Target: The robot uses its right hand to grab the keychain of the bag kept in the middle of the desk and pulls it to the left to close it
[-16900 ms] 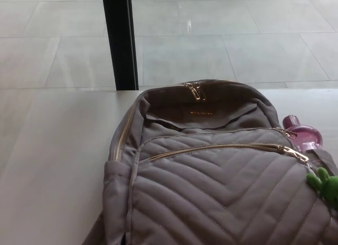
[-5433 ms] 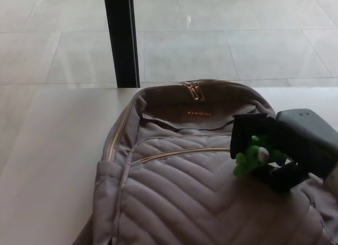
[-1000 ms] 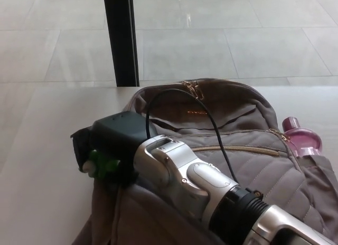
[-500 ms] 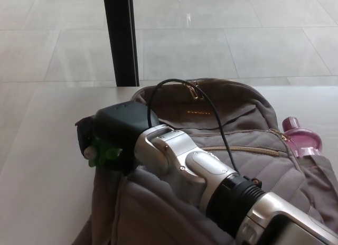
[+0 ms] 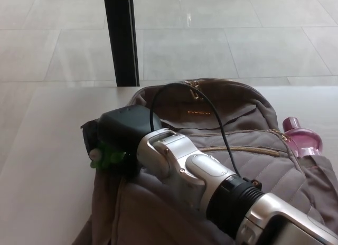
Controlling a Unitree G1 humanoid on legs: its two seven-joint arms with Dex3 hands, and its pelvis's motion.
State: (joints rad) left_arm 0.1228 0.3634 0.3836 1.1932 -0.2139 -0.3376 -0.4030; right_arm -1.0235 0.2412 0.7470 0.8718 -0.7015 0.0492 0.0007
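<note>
Pale desk (image 5: 42, 166) fills lower frame. Grey-brown quilted backpack (image 5: 237, 110) lies mid-desk. Silver-and-black right arm (image 5: 211, 181) crosses backpack from lower right. Right hand (image 5: 119, 134) at backpack's left edge, fingers curled closed. Pink bottle (image 5: 302, 139) just beside backpack's right side. 1 green keychain (image 5: 105, 159) pinched in right hand, low at left edge.
</note>
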